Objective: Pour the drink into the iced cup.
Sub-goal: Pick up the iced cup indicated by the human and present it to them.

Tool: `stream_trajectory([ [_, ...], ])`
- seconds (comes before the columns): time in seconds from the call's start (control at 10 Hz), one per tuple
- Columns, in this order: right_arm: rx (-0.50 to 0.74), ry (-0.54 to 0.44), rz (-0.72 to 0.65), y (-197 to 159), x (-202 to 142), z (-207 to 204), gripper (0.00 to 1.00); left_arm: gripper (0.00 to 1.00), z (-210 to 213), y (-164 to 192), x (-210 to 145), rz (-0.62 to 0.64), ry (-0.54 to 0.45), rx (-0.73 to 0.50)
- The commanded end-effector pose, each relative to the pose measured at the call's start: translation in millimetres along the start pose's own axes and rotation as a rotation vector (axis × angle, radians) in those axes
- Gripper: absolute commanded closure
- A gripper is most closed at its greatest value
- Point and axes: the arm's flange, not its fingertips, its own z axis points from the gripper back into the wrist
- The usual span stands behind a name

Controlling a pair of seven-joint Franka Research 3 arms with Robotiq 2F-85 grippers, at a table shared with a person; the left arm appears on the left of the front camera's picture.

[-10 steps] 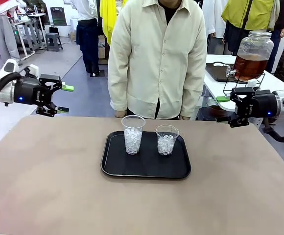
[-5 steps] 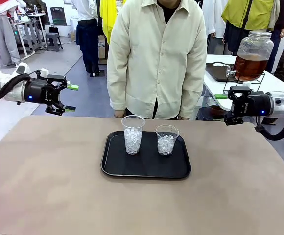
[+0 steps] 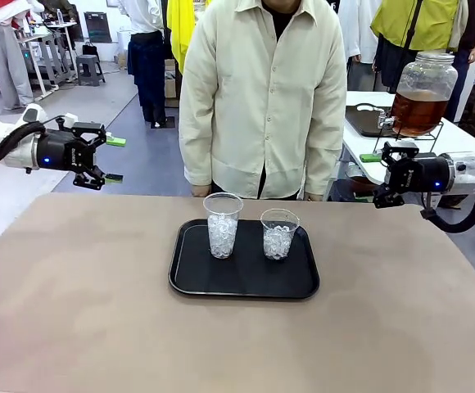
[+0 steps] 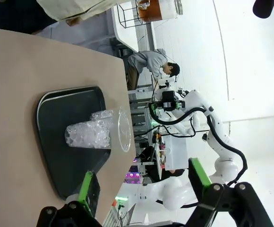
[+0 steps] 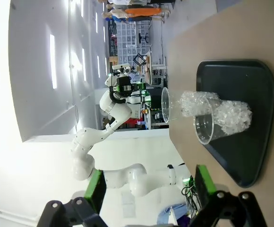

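nothing poured yet — cups (image 3: pixel 222 225) hold only ice (image 3: pixel 277 241), drink (image 3: pixel 416 113) in its jar (image 3: pixel 424 78); left gripper (image 3: pixel 115 160), right gripper (image 3: pixel 374 178) gape empty.

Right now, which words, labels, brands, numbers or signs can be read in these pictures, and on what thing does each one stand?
No text can be read with certainty.
Left gripper: small white print on its black body, too small and blurred to read.
Tall cup, short cup, tray, jar: no print seen on them.
Background: no sign can be read.
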Motion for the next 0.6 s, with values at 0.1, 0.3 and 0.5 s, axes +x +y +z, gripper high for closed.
stream_trajectory([
  [0.1, 0.002, -0.006, 0.009, 1.6, -1.5, 0.2, 0.00, 0.00, 1.0, -1.3, 0.0, -0.003, -0.005, 0.004],
  [0.3, 0.002, -0.006, 0.009, 1.6, -1.5, 0.2, 0.00, 0.00, 1.0, -1.3, 0.0, -0.003, -0.005, 0.004],
  [0.5, 0.002, -0.006, 0.009, 1.6, -1.5, 0.2, 0.00, 0.00, 1.0, -1.3, 0.0, -0.003, -0.005, 0.004],
])
